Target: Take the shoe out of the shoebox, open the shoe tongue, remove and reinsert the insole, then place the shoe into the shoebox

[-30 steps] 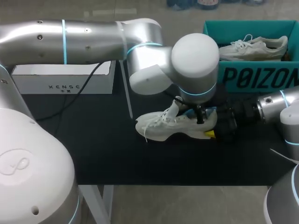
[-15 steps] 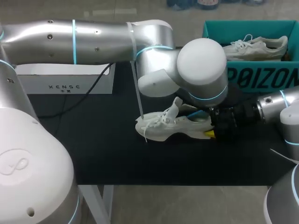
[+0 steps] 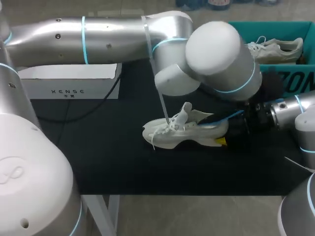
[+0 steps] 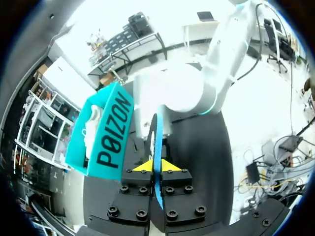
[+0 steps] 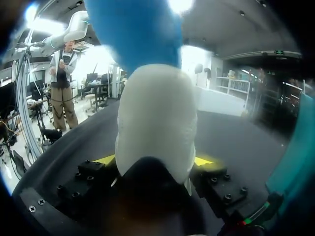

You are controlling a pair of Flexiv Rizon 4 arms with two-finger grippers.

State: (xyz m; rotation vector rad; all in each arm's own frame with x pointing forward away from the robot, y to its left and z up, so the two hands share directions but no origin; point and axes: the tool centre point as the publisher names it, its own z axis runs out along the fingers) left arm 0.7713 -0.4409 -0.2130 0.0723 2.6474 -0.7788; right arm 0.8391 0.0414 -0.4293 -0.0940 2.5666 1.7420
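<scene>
White lace-up sneaker (image 3: pixel 179 133) stood on its sole on the black bench (image 3: pixel 98 152), well out of the teal cardboard shoebox (image 3: pixel 295 83) behind it, where a second pale shoe (image 3: pixel 273 48) lay. It had not budged in the last second. What had changed was the left arm. A second earlier its wrist hung right over the sneaker's opening, and since then it had lifted and swung toward the shoebox, drawing the thin blue foam insole (image 3: pixel 230 117) up and out past the heel. In the left wrist view the left pincer (image 4: pixel 157 166) was pressed tight on that insole, seen edge-on between the yellow tips. The right pincer (image 5: pixel 155 162) had stayed where it was, pinching the sneaker's heel from both sides low at the bench. To my eye that hold was what kept the shoe from being dragged along. The tongue stood up and open. I judged the removal step nearly finished, though I could not tell whether the insole's front end had cleared the shoe. Once it had, the insole would need feeding back in toe-first, with the heel hold kept on.
</scene>
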